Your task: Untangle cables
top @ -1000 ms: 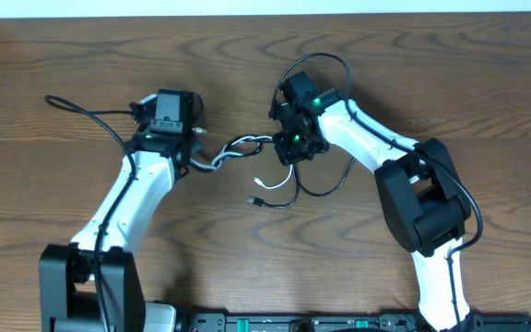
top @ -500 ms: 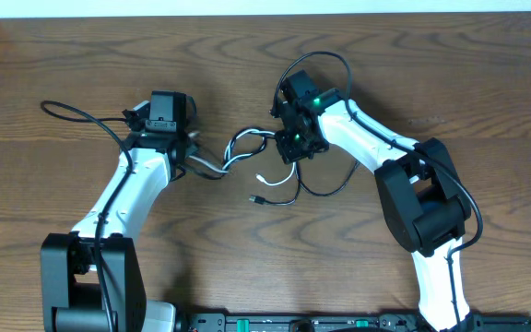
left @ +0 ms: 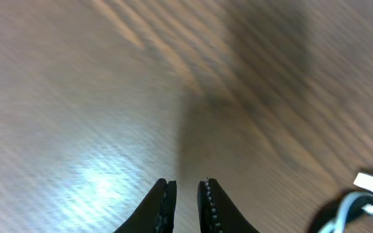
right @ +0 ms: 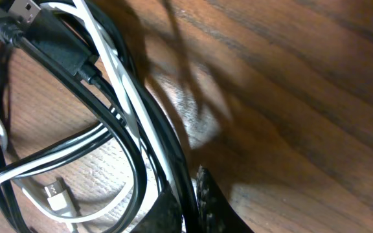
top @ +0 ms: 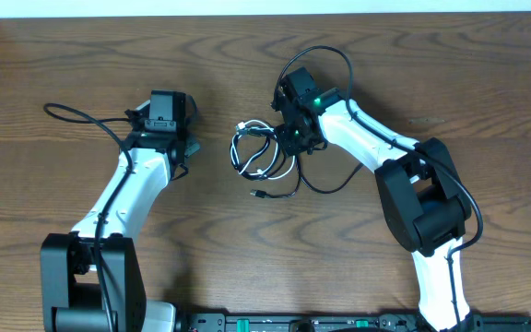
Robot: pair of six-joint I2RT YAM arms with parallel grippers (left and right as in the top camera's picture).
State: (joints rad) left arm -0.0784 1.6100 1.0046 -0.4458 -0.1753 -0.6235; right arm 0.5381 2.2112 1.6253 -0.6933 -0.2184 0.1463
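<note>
The cables [top: 254, 153], one white and the others black, lie in a loose tangle of loops on the wooden table between the two arms. A black plug end [top: 258, 195] trails toward the front. My right gripper [top: 289, 140] sits at the tangle's right edge. In the right wrist view it [right: 190, 176] is shut on a black cable [right: 136, 162], with the white cable [right: 118, 65] and a small white plug [right: 57, 194] beside it. My left gripper [top: 184, 148] stands left of the tangle, apart from it. Its jaws [left: 186, 183] are nearly together with nothing between them; a cable end [left: 362, 197] shows at the lower right.
A thick black arm cable [top: 74, 112] loops out left of the left arm. Another [top: 325, 55] arches above the right wrist. The right arm's bulky joint [top: 427, 203] stands at the right, and the table's far edge [top: 265, 15] runs along the top.
The cables were stretched between both grippers. They have come out of the left gripper and sprung back into loops by the right gripper. The left gripper has shifted slightly.
</note>
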